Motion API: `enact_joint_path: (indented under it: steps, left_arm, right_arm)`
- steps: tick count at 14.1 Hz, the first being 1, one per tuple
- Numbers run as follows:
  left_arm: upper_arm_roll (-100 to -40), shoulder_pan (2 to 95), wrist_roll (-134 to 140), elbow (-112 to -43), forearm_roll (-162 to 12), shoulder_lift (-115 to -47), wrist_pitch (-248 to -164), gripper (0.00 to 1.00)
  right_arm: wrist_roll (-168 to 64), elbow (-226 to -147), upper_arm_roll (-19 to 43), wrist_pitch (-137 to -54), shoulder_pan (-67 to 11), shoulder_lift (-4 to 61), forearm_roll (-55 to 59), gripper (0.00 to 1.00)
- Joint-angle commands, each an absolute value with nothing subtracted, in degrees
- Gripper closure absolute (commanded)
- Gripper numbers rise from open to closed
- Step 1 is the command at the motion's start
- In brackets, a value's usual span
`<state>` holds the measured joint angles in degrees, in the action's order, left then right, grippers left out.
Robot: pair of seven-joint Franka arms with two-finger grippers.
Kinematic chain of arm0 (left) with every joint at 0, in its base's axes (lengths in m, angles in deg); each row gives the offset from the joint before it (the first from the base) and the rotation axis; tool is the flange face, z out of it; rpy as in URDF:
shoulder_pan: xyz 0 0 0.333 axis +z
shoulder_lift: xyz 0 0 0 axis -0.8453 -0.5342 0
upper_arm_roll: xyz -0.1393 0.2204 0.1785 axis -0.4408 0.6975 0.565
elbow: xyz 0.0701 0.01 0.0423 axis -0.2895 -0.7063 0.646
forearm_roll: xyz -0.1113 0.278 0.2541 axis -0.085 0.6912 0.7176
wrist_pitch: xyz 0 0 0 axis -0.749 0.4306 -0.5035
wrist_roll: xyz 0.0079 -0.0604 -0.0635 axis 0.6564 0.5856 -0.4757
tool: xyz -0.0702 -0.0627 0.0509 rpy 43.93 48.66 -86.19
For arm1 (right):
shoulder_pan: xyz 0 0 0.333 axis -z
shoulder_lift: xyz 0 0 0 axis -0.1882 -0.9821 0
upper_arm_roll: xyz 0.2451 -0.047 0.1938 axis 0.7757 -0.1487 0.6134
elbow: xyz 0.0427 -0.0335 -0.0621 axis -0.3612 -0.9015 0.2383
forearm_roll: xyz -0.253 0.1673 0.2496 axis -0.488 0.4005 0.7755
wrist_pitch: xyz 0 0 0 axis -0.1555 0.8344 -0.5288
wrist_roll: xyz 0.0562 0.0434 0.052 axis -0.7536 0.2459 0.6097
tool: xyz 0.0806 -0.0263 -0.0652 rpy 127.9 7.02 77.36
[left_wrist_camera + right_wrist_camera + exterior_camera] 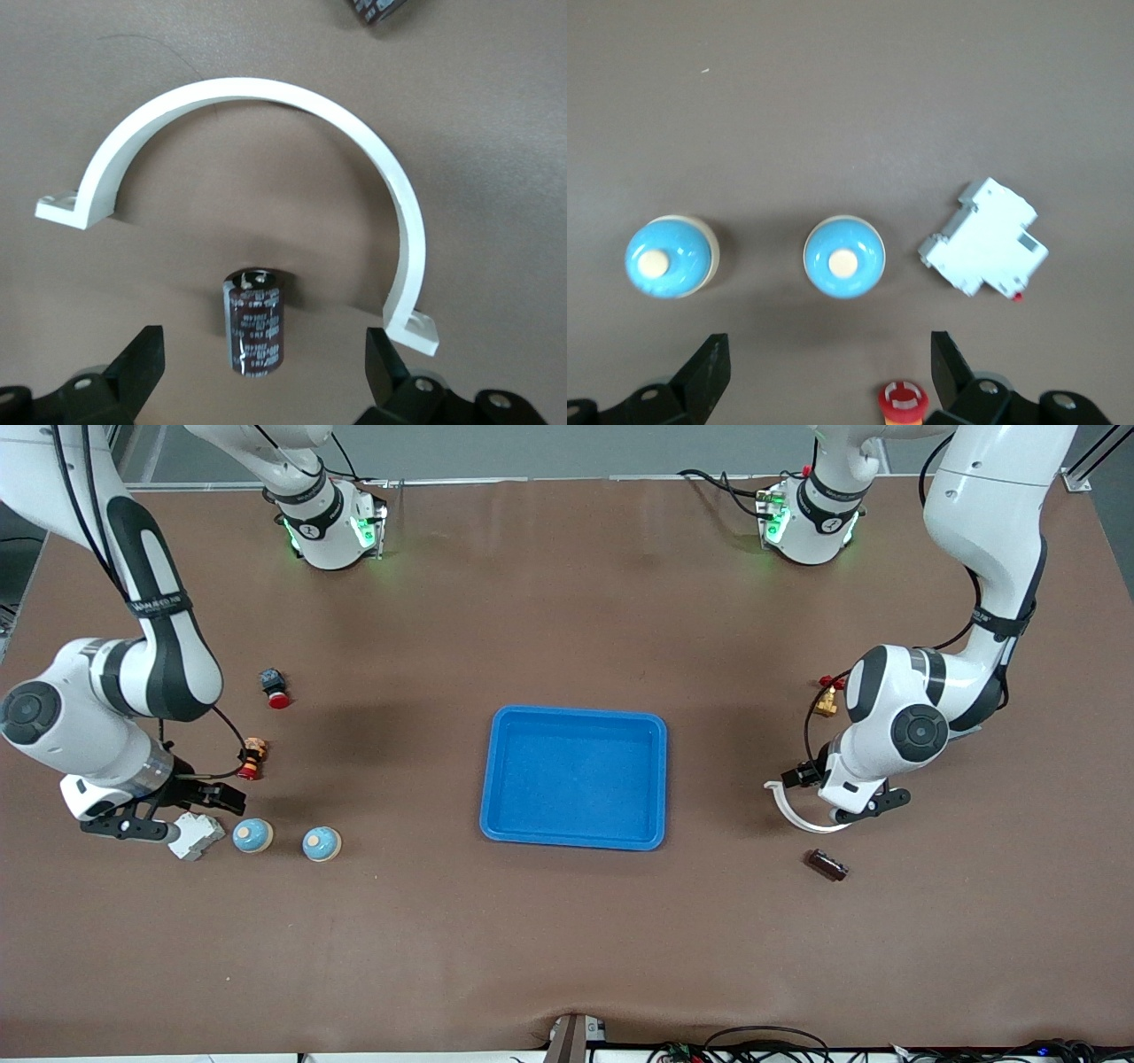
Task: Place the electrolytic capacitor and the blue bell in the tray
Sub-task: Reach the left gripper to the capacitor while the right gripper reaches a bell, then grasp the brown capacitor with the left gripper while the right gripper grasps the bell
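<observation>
The bright blue tray point(496, 779) lies at the table's middle and holds nothing. Two blue bells point(252, 835) point(321, 843) stand side by side toward the right arm's end; the right wrist view shows them too point(843, 258) point(668, 258). My right gripper point(164, 813) point(830, 350) is open and empty above the table beside them. My left gripper point(846, 790) point(263, 350) is open over a dark electrolytic capacitor point(255, 323), which lies between its fingers, untouched. A second capacitor point(827, 864) point(376, 7) lies nearer the front camera.
A white half-ring clamp point(797, 815) point(266, 93) curves round the capacitor under the left gripper. A white breaker point(197, 835) point(983, 250) lies beside the bells. Two red push buttons point(275, 688) point(253, 759) and a small yellow part point(828, 701) lie farther back.
</observation>
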<state>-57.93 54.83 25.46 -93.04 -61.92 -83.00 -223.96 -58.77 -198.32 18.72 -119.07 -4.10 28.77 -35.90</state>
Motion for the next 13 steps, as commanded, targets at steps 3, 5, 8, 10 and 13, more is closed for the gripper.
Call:
enact_joint_path:
  steps: [3, 5, 8, 10, 13]
  left_arm:
    - [-58.13, 55.86, 25.66, -92.73, -60.80, -84.25, -225.35, 0.00]
    - [-58.13, 55.95, 25.66, -92.46, -61.15, -84.69, -225.97, 0.00]
    - [-58.13, 55.86, 26.10, -92.46, -61.41, -85.39, -226.41, 0.00]
    - [-58.21, 55.78, 26.19, -92.46, -61.50, -85.74, -226.41, 0.00]
    - [-58.22, 55.69, 26.28, -92.55, -61.50, -86.09, -226.41, 0.00]
  right_arm:
    - [-58.60, -195.61, 19.32, -124.20, -2.15, 22.03, -35.94, 0.00]
    - [-58.69, -194.02, 19.40, -124.21, -1.97, 20.01, -35.94, 0.00]
    - [-58.69, -192.00, 19.40, -125.17, -1.97, 16.85, -35.85, 0.00]
    - [-58.78, -191.38, 19.49, -126.40, -2.06, 15.52, -35.33, 0.00]
    - [-58.87, -190.77, 19.49, -126.84, -2.50, 14.64, -34.45, 0.00]
